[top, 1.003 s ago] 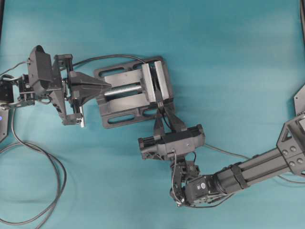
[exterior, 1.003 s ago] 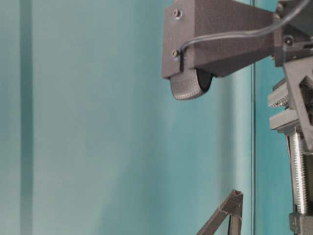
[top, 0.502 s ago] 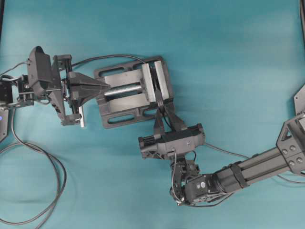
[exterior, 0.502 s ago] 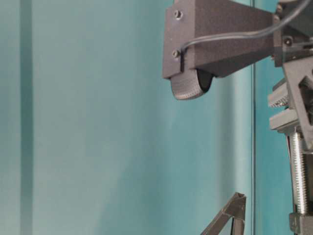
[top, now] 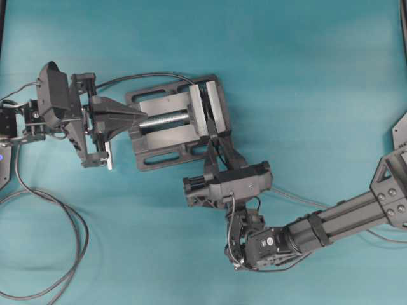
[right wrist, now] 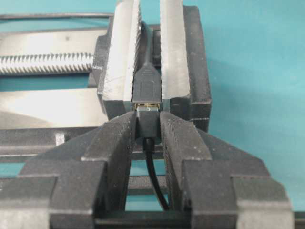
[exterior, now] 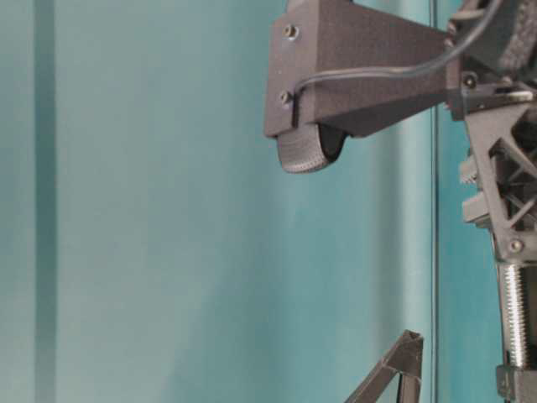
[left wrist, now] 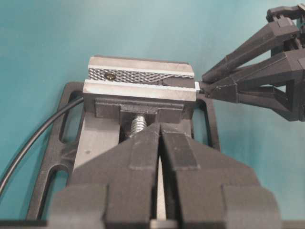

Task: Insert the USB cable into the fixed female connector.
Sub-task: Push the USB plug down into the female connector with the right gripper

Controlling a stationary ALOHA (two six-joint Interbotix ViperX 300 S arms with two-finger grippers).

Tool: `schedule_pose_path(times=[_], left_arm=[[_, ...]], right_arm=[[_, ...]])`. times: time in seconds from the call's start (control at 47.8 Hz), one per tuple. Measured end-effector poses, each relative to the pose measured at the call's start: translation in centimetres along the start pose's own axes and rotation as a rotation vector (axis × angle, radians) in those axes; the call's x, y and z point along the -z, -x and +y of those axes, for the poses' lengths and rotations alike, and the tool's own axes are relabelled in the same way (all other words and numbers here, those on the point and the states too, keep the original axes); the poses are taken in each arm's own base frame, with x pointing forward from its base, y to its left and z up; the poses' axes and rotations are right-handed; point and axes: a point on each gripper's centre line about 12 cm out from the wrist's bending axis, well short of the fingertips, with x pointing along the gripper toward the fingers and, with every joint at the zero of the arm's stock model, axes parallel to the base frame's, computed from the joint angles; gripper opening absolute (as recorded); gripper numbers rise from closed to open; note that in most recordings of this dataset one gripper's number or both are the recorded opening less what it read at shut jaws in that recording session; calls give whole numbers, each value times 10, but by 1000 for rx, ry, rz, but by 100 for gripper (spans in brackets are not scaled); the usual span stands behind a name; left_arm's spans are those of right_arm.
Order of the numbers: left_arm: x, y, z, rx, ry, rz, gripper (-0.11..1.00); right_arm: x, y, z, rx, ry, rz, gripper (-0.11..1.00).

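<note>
The fixed female connector is a small black block clamped between the jaws of the grey vise. Right against its mouth sits the black plug of the USB cable, a sliver of its metal tip showing between the two. My right gripper is shut on that plug, and the thin cable trails back between the fingers. From overhead, the right gripper reaches the vise from below. My left gripper is shut with nothing in it, hovering over the vise screw.
The connector's own thin cable arcs off the vise to the upper left. A thicker black cable loops over the teal table at lower left. The vise handle hangs beside the left gripper. Teal surface stretches to the right.
My right gripper has shifted slightly up and left toward the vise, carrying the plug closer against the connector. The left gripper has stayed put.
</note>
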Motion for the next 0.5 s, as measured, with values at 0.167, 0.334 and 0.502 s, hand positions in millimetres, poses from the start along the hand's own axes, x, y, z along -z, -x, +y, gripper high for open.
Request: schedule_pose_path(times=[0.167, 0.334, 0.502], left_arm=[[0, 0, 0, 0, 0, 2, 2], [2, 0, 0, -1, 0, 12, 2], [4, 2, 0, -1, 1, 20, 2]], right_arm=[[0, -1, 0, 3, -2, 0, 22], [0, -2, 0, 4, -4, 0, 22], [-2, -4, 1, 2, -6, -7, 22]])
